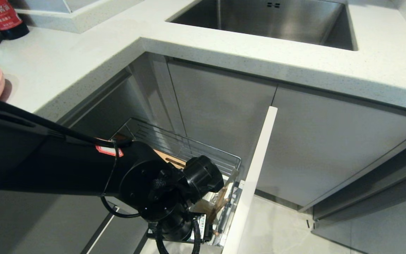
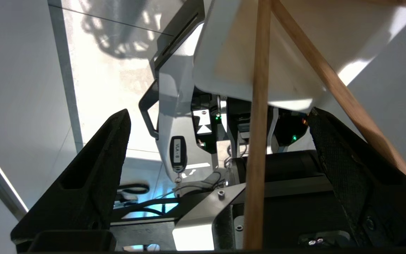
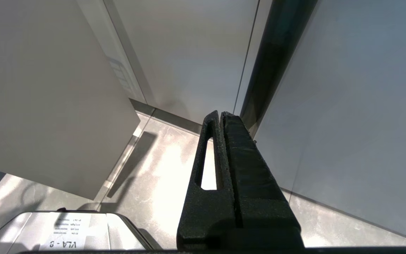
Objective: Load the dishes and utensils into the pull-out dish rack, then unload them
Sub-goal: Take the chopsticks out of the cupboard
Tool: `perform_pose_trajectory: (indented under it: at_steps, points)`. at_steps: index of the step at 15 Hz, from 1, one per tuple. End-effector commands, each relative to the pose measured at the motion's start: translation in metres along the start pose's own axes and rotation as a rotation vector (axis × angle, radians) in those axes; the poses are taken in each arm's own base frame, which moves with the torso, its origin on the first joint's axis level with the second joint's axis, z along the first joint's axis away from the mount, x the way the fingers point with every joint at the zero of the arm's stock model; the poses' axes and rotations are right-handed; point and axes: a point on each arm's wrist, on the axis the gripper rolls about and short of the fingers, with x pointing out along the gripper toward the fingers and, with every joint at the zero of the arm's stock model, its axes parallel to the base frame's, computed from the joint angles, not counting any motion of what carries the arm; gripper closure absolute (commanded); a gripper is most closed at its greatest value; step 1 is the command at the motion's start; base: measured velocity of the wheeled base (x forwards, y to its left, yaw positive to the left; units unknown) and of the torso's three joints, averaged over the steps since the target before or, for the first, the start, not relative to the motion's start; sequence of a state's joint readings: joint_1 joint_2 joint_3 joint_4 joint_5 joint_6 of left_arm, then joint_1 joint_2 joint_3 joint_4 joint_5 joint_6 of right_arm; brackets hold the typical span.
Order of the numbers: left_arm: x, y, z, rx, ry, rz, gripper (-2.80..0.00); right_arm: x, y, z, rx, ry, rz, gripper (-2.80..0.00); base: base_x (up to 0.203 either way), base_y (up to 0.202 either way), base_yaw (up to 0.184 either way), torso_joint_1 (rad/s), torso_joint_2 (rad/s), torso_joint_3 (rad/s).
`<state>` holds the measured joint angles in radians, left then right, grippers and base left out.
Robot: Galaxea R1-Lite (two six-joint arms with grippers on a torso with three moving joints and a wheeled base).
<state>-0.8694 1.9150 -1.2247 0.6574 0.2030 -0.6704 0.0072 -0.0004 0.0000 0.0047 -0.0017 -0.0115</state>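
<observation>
Left wrist view: chopsticks (image 2: 257, 141) cross lengthwise between the wide-spread left tool (image 2: 220, 176).

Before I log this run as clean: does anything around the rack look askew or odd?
Nothing damaged or spilled. The two chopsticks lean crossed rather than parallel in the white utensil box, between the left gripper open fingers.
</observation>
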Motion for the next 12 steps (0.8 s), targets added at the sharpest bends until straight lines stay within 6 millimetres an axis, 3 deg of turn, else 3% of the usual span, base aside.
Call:
perform_pose_trajectory:
  at_steps: [1, 12]
  points:
    - [0.003, 0.003, 0.004, -0.011, 0.012, 0.002, -2.80, 0.000, 0.000, 0.000, -0.001, -0.001, 0.001, 0.00, 0.000, 0.000, 0.000, 0.000, 0.00, 0.000]
    - [0.005, 0.018, 0.029, -0.038, 0.182, -0.082, -2.80, 0.000, 0.000, 0.000, -0.001, -0.001, 0.001, 0.00, 0.000, 0.000, 0.000, 0.000, 0.00, 0.000]
